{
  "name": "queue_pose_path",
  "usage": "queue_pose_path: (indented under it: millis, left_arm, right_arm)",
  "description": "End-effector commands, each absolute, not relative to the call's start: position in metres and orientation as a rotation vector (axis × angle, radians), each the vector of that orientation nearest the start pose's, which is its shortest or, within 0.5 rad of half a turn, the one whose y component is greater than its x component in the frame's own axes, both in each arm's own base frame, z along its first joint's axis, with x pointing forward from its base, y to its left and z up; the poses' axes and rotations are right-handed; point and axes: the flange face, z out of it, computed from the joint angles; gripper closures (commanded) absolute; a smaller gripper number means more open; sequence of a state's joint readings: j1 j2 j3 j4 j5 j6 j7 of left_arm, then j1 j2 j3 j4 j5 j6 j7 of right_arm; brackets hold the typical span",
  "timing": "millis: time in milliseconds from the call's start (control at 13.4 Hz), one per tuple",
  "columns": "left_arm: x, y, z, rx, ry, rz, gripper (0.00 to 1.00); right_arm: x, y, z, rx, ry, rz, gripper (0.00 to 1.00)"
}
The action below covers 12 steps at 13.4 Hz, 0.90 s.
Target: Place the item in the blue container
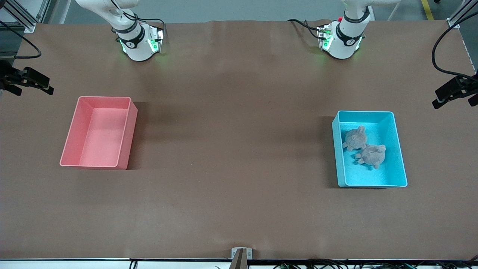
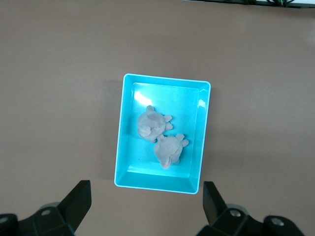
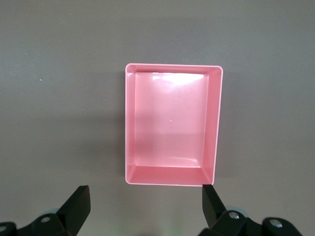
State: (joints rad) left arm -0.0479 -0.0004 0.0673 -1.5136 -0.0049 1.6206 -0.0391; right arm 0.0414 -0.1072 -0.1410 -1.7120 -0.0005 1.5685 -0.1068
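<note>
The blue container (image 1: 377,176) stands toward the left arm's end of the table. Two grey-brown plush toys lie inside it, touching each other: one (image 1: 355,138) farther from the front camera, the other (image 1: 372,155) nearer. In the left wrist view the blue container (image 2: 190,105) and both toys (image 2: 150,124) (image 2: 169,150) show from high above. My left gripper (image 2: 145,199) hangs open and empty above the table beside the bin. My right gripper (image 3: 145,196) is open and empty, high beside the pink bin. Both grippers show in the front view.
An empty pink bin (image 1: 127,131) stands toward the right arm's end of the table, seen from above as the pink bin (image 3: 170,118). My black grippers (image 1: 27,80) (image 1: 455,90) jut in at both table ends. Brown table surface lies between the bins.
</note>
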Motion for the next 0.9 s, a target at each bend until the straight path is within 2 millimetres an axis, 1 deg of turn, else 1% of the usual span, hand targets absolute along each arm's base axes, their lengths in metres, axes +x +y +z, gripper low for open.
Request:
queue_pose_path:
  millis: [0,149,523,822]
  left_arm:
    - [0.5528,0.0023,0.6542,-3.163,-0.087,-0.155,0.0]
    - [0.5544,0.0017,0.6512,-3.16,-0.075,-0.143,0.0]
    - [0.5546,0.0016,0.6516,-3.16,-0.073,-0.14,0.0]
    - [0.5546,0.0018,0.6516,-3.158,-0.075,-0.14,0.0]
  right_arm:
    - [0.5057,-0.0569,0.6183,-3.126,0.009,0.038,0.0]
    - [0.5055,-0.0564,0.6182,-3.129,0.007,0.041,0.0]
    - [0.5077,-0.054,0.6186,-3.13,0.005,0.041,0.0]
    - [0.5082,-0.0573,0.6236,-3.131,0.014,0.025,0.0]
